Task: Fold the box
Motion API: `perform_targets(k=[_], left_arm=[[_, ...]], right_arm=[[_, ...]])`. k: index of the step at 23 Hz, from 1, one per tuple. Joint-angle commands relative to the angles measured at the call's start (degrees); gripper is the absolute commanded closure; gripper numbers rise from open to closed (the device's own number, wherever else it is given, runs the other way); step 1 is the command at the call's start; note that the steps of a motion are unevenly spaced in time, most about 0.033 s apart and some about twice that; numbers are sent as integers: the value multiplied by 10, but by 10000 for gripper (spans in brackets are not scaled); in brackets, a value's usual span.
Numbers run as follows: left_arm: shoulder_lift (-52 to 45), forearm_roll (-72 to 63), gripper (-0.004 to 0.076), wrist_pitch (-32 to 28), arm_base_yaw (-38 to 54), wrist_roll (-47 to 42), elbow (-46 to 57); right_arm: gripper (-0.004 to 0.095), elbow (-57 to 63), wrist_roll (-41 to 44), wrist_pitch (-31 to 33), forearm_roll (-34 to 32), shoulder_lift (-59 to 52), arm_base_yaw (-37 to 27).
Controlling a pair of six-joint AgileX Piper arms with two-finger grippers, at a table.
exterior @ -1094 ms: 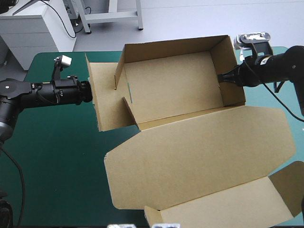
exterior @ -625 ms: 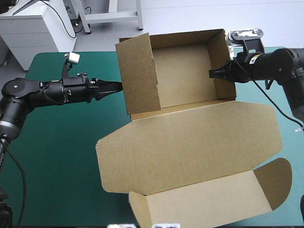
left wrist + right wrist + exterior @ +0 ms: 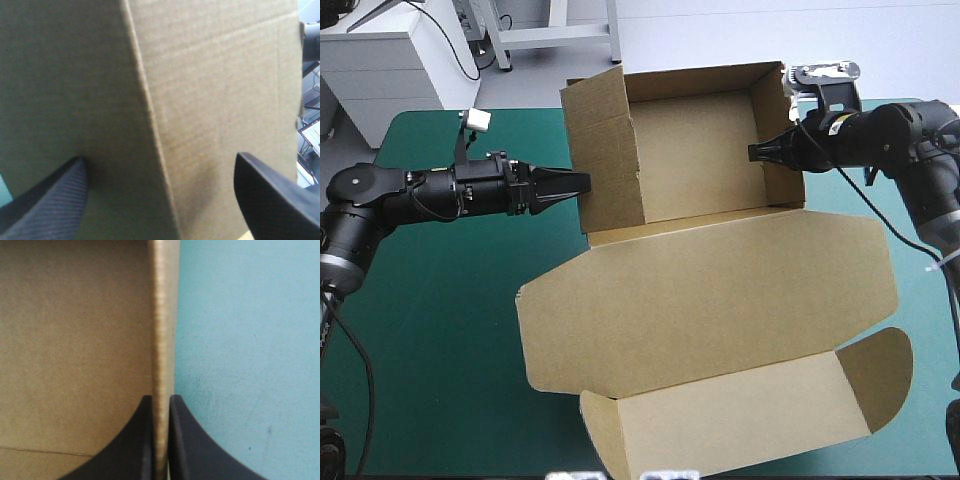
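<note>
Your box (image 3: 705, 300) runs crosswise, lid flat toward the near edge; right gripper (image 3: 756, 153) pinches its wall, left gripper (image 3: 582, 186) gapes opposite.

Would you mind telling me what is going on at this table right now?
Two robot arms are folding a brown box on the teal-green table. The right gripper is shut on the box's raised right wall. The left gripper is open, right at the outside of the raised left wall. The lid lies flat toward the near edge.
</note>
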Motion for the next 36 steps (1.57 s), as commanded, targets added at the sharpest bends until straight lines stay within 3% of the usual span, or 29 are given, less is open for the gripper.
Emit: perform_targets(k=[1, 5, 9, 14, 19, 24, 25, 28, 36], left_arm=[[-17, -40, 114, -8, -3, -13, -27], [-17, -1, 114, -64, -8, -52, -40], [-17, 196, 137, -151, -62, -157, -87], [-17, 333, 169, -214, -127, -251, -130], [-17, 564, 252, -243, -192, -396, -156], [-8, 600, 289, -242, -201, -438, -156], [-5, 600, 317, -243, -201, -443, -156], [0, 600, 710, -249, -201, -443, -156], [5, 599, 730, -248, -201, -421, -156]], right_arm=[[924, -17, 29, -51, -12, -20, 25], [924, -17, 70, -80, -55, -20, 61], [924, -17, 92, -89, -68, -13, 78], [924, -17, 98, -85, -63, -2, 78], [924, -17, 92, -94, -31, -2, 78], [924, -17, 85, -91, -10, -2, 78], [924, -17, 85, -91, -3, -2, 78], [924, -17, 78, -89, 2, -2, 78], [924, -17, 54, -42, -15, 3, 78]])
